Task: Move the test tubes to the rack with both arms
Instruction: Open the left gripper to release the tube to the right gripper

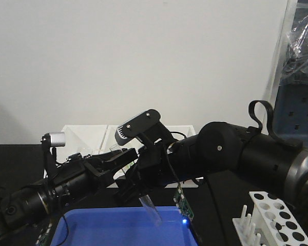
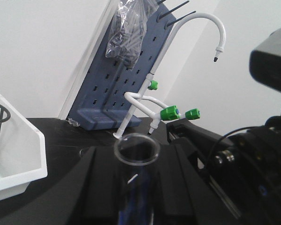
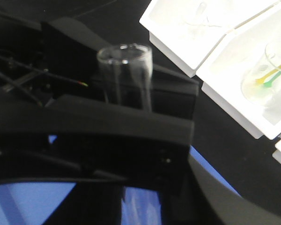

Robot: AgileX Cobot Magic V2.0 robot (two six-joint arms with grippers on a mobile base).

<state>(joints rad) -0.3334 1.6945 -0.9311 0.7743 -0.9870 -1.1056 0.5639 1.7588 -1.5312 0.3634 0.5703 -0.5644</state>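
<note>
The rack (image 1: 280, 218) is cut off (lower-right corner); the right gripper (image 1: 133, 189) hides half the test tube (image 1: 153, 209)

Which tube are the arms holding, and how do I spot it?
Find the blue tray low in the front view. Above it the left arm and right arm meet, and the test tube slants down from there. It is slim clear glass, unlike the green circuit board beside it.
</note>
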